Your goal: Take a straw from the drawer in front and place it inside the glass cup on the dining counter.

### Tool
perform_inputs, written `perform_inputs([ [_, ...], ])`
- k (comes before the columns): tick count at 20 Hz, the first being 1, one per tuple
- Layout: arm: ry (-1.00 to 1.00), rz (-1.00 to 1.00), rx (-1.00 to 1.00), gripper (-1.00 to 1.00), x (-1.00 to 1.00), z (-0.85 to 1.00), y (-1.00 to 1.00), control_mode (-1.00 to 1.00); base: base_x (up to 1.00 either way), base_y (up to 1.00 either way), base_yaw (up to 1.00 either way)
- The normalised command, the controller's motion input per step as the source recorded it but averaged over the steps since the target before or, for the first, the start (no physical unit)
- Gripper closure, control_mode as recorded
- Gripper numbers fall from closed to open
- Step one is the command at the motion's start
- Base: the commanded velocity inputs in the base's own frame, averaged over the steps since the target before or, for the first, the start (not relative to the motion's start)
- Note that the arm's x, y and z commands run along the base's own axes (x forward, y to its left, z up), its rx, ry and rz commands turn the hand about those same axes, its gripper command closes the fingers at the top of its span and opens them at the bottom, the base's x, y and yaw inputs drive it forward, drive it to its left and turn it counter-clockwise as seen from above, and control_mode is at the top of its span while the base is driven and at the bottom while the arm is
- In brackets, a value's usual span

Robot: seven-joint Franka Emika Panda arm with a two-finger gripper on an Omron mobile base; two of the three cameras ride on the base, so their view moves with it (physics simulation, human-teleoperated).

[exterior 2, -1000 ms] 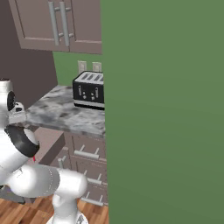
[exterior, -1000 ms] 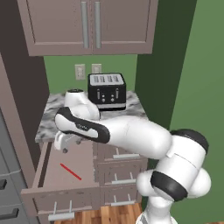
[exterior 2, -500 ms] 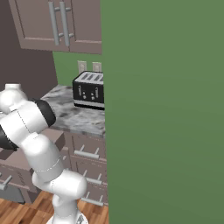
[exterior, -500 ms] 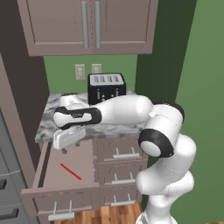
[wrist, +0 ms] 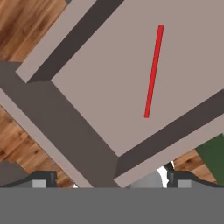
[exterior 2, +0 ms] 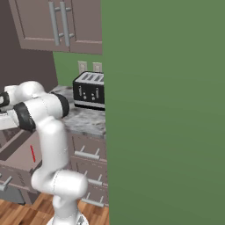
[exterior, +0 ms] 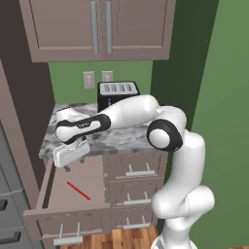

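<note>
The wide drawer (exterior: 68, 220) stands pulled out below the small marbled top. Its bare floor (wrist: 98, 81) holds one thin red straw (exterior: 79, 190), lying flat and slanted; the same straw (wrist: 153, 72) appears in the upper right of the hand view and as a short red line (exterior 2: 32, 153) in the right base view. My gripper (exterior: 74, 164) hangs open over the back of the drawer, pointing down, a hand's height above the straw and behind it. Nothing sits between its fingertips (wrist: 41, 179). The glass cup and the dining counter are out of view.
A black toaster (exterior: 118, 94) stands on the small marbled top (exterior: 121, 141) behind my arm. Narrower closed drawers (exterior: 138, 170) stack to the right of the open one. Upper cabinets (exterior: 99, 29) hang overhead, a green wall (exterior 2: 167, 110) stands on the right, and the floor is wood.
The arm's elbow has swung up and forward while the hand stayed over the back of the drawer and dipped slightly. The jaws stayed open. The straw has not moved.
</note>
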Motion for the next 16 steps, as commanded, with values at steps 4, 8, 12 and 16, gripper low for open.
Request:
perform_inputs([
  [4, 0.00, 0.00, 0.00, -1.00, 0.08, -0.30, 0.00, -1.00, 0.00, 0.00, 0.00],
  [8, -0.02, -0.01, 0.01, -1.00, 0.00, -0.40, -0.03, -1.00, 0.00, 0.00, 0.00],
  [12, -0.04, -0.03, 0.06, -1.00, 0.02, -0.37, -0.14, -1.00, 0.00, 0.00, 0.00],
  [16, -0.10, -0.01, 0.09, -1.00, 0.05, -0.32, -0.11, -1.00, 0.00, 0.00, 0.00],
])
